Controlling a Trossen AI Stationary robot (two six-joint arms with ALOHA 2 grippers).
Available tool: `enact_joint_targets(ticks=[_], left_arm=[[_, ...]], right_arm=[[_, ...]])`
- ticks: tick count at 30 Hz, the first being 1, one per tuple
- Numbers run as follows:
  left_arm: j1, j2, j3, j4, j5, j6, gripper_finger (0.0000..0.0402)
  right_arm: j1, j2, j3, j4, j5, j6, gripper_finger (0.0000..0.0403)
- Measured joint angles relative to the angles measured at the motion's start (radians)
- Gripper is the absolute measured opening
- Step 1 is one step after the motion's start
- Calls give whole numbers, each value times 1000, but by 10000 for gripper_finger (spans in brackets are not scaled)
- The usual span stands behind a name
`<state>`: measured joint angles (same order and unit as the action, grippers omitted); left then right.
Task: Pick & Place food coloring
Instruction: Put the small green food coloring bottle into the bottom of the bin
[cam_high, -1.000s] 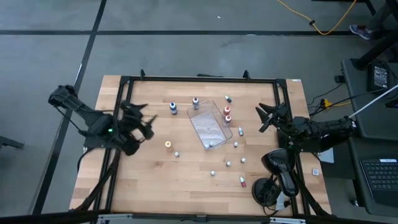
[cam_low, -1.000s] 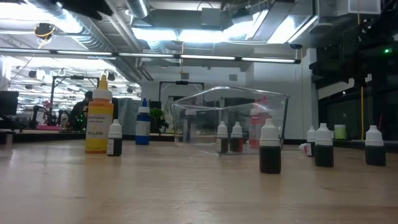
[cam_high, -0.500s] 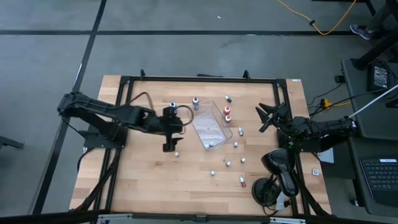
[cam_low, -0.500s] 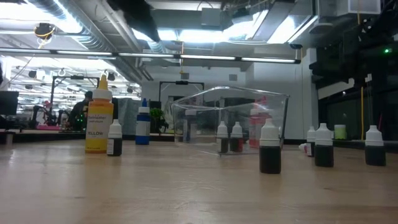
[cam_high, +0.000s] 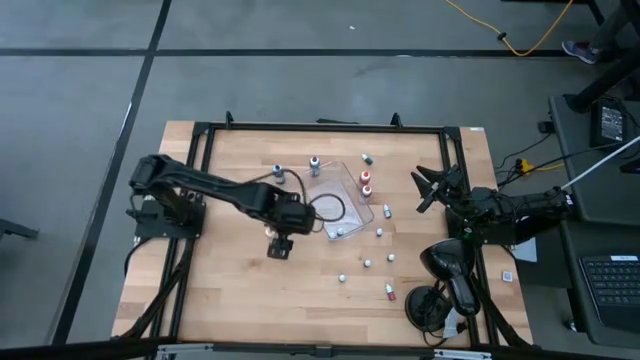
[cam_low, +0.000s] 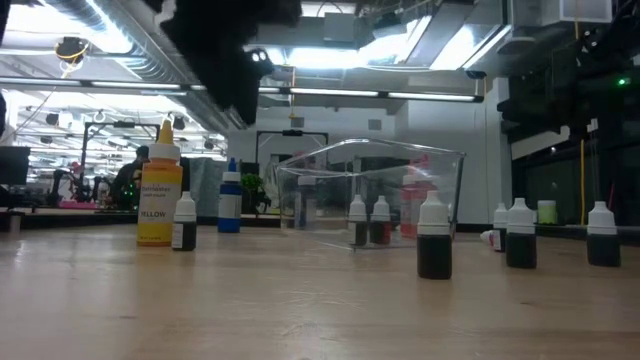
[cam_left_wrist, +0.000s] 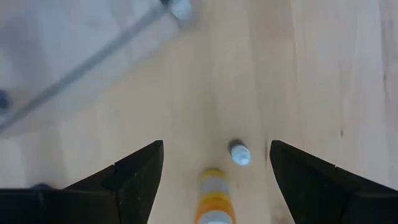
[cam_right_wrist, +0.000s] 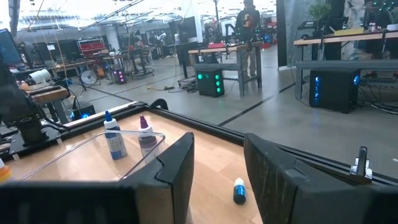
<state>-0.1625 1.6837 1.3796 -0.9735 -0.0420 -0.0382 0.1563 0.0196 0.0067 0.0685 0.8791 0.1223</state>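
Observation:
My left gripper (cam_high: 279, 240) hangs open over the table's middle, pointing down, just left of the clear tray (cam_high: 338, 200). In its wrist view the open fingers stand apart above a yellow-orange food coloring bottle (cam_left_wrist: 213, 198) and a tiny white-capped one (cam_left_wrist: 239, 153); both stand on the wood, untouched. The low view shows the yellow bottle (cam_low: 159, 185) upright with the gripper (cam_low: 228, 60) well above it. Two red bottles (cam_high: 366, 183) stand just right of the tray. My right gripper (cam_high: 428, 188) waits open at the table's right edge.
A blue bottle (cam_high: 278, 173) and a pale one (cam_high: 314, 162) stand behind the tray. Several tiny bottles are scattered right of and nearer than the tray (cam_high: 380, 232), (cam_high: 343, 277), (cam_high: 389, 291). A black device with a cable (cam_high: 448, 272) sits near the right front corner.
My left gripper has swung from the table's left edge toward the middle, sunk a little, rolled and tipped over until it points down above the yellow bottle. It has stayed open. No bottle has moved, nor has the tray.

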Motion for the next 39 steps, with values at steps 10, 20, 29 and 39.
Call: enact_joint_targets(ticks=[10,20,29,39], left_arm=[[-62,119,2,-24,43,58,290],[-78,189,1,-28,34,90,290],[-79,238,1,-47,16,129,290],[-79,247,1,-52,9,139,280]], right_arm=[[0,0,0,0,0,0,142],[0,0,0,0,0,0,142],[0,0,0,0,0,0,142],[0,0,0,0,0,0,142]])
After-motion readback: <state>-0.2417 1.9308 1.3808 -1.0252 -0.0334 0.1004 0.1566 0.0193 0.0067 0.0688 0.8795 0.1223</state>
